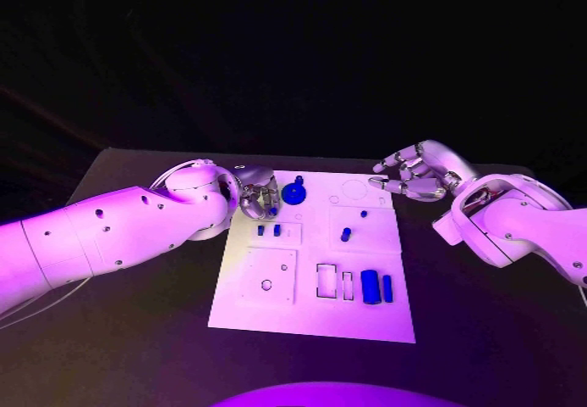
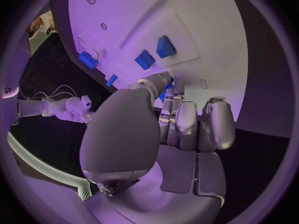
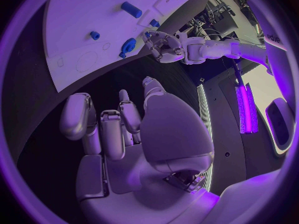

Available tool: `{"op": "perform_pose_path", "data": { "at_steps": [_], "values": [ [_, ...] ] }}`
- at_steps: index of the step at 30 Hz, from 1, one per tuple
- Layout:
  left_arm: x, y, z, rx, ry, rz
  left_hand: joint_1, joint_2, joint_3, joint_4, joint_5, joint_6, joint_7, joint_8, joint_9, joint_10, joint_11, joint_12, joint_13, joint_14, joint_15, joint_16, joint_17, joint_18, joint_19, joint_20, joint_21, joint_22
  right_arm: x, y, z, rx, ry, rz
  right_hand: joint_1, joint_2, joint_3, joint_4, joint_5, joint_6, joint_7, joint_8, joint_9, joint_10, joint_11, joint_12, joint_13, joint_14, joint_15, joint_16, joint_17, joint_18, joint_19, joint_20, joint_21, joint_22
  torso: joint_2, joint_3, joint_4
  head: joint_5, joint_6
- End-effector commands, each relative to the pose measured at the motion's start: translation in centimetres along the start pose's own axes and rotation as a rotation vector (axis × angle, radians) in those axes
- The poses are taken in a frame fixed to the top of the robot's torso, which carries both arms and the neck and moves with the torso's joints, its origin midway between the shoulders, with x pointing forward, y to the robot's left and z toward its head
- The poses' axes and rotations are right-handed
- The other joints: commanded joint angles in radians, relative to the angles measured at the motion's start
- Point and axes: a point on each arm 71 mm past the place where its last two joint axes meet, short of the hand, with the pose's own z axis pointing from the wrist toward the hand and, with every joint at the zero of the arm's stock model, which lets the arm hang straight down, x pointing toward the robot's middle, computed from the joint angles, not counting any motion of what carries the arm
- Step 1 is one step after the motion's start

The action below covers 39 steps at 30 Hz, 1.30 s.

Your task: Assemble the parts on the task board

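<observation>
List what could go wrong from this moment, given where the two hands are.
The left hand sits at the task board's far left edge, fingers close to a round blue part and two small blue parts; closing carelessly could knock them. The right hand hangs off the board's far right corner, so it may be too far away to steady anything.

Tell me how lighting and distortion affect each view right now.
Head view: purple light on the task board, dark surroundings, edges straight. Left wrist view: fisheye bends the board edges, left hand large. Right wrist view: same bending, bright purple strip light.
</observation>
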Motion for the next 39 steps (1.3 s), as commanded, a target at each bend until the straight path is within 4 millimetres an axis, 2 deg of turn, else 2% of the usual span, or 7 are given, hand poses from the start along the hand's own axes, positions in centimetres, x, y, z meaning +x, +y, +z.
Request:
{"op": "perform_pose_path", "data": {
  "at_steps": [1, 14, 21, 23, 30, 32, 39],
  "values": [
    [0.1, -0.1, 0.0, -0.003, 0.008, 0.001, -0.005, -0.005, -0.002, -0.001, -0.001, -0.017, 0.001, -0.004, -0.007, 0.002, 0.004, -0.005, 0.001, 0.003, 0.002, 0.006, -0.001, -0.012, 0.005, 0.000, 0.003, 0.096, 0.0, 0.1, 0.0, -0.011, 0.000, -0.003, 0.001, 0.008, -0.001, -0.002, 0.003, -0.001, -0.005, 0.006, -0.001, -0.004, -0.007, -0.003, -0.002, 0.066, -0.009, -0.003, 0.108, 0.008, -0.003, -0.006, -0.007, -0.002, 0.000, -0.0004, 0.0003, 0.001, 0.001],
    [0.0, 0.3, -0.2, -0.016, -0.002, -0.001, -0.008, -0.017, 0.003, 0.004, 0.000, -0.096, 0.007, -0.003, -0.041, 0.008, 0.001, -0.019, 0.004, 0.003, 0.000, 0.008, -0.007, -0.011, 0.006, -0.001, 0.001, 0.096, 0.0, -0.3, 0.1, 0.014, 0.019, -0.009, -0.001, 0.006, -0.004, -0.002, -0.004, -0.005, -0.003, 0.005, -0.002, -0.017, -0.006, -0.019, -0.017, 0.065, -0.008, -0.005, 0.106, 0.010, -0.008, -0.006, -0.017, -0.009, -0.001, -0.0025, 0.0025, 0.000, 0.001],
    [-0.4, 1.2, -1.0, -0.026, -0.031, -0.030, -0.043, -0.037, -0.064, 0.032, -0.002, -0.162, -0.014, -0.001, -0.074, 0.010, -0.008, -0.033, 0.008, 0.005, -0.004, 0.015, -0.003, -0.012, 0.010, -0.005, 0.002, 0.100, -0.1, -0.7, 0.0, 0.034, 0.027, -0.017, 0.028, 0.033, 0.008, -0.003, -0.069, -0.006, -0.002, 0.014, -0.005, -0.311, -0.004, -0.434, -0.397, 0.036, -0.007, -0.073, 0.012, 0.028, -0.054, -0.004, -0.119, -0.070, 0.000, -0.0008, -0.0006, 0.004, 0.000],
    [-0.6, 1.8, -1.5, -0.036, -0.042, -0.044, -0.042, -0.034, -0.081, 0.036, -0.002, -0.170, -0.018, 0.000, -0.079, 0.008, -0.007, -0.037, 0.009, 0.004, -0.005, 0.015, -0.005, -0.012, 0.010, -0.006, 0.002, 0.099, -0.1, -0.8, 0.0, 0.039, 0.034, -0.023, 0.044, 0.033, 0.012, -0.003, -0.074, 0.001, -0.002, 0.020, -0.005, -0.322, -0.004, -0.497, -0.458, 0.029, -0.009, -0.096, -0.016, 0.031, -0.060, -0.004, -0.141, -0.082, -0.001, -0.0001, -0.0009, 0.002, -0.001],
    [-1.3, 3.5, -2.5, -0.060, -0.098, -0.137, -0.018, -0.015, -0.091, 0.042, 0.001, -0.115, 0.000, 0.024, -0.078, -0.003, 0.001, -0.051, 0.008, -0.010, 0.000, -0.002, -0.041, -0.008, -0.002, -0.003, -0.017, 0.086, 0.3, -1.0, 0.1, 0.038, 0.095, -0.126, 0.178, 0.016, 0.081, -0.041, -0.116, 0.029, -0.004, 0.017, -0.013, -0.307, 0.001, -0.711, -0.660, 0.029, -0.014, -0.122, -0.049, 0.031, -0.053, -0.012, -0.155, -0.081, -0.001, -0.0008, 0.0007, -0.005, 0.006],
    [-1.7, 4.0, -2.8, -0.056, -0.129, -0.223, -0.002, -0.007, -0.076, 0.042, 0.001, -0.071, 0.005, 0.045, -0.073, -0.012, 0.009, -0.059, 0.007, -0.048, 0.008, -0.055, -0.134, 0.009, -0.049, 0.000, -0.081, 0.034, 0.6, -0.9, 0.1, 0.025, 0.122, -0.190, 0.214, 0.007, 0.128, -0.045, -0.132, 0.056, -0.008, 0.016, -0.016, -0.267, -0.009, -0.809, -0.754, 0.036, -0.010, -0.118, -0.044, 0.030, -0.043, -0.014, -0.146, -0.070, -0.001, -0.0002, -0.0001, -0.011, 0.008],
    [-2.8, 4.7, -4.2, 0.024, -0.270, -0.629, -0.012, -0.004, -0.064, 0.058, 0.000, -0.040, 0.013, 0.052, -0.077, 0.004, 0.014, -0.043, 0.016, -0.093, 0.011, -0.132, -0.247, 0.037, -0.127, 0.007, -0.198, -0.058, 1.9, -0.1, 0.3, -0.022, 0.183, -0.457, 0.232, -0.034, 0.203, -0.042, -0.141, 0.114, -0.011, 0.000, -0.025, -0.211, -0.003, -0.992, -0.917, 0.046, -0.010, -0.098, -0.019, 0.015, -0.007, -0.011, -0.078, -0.016, 0.002, -0.0009, -0.0035, -0.037, 0.021]
  ]
}}
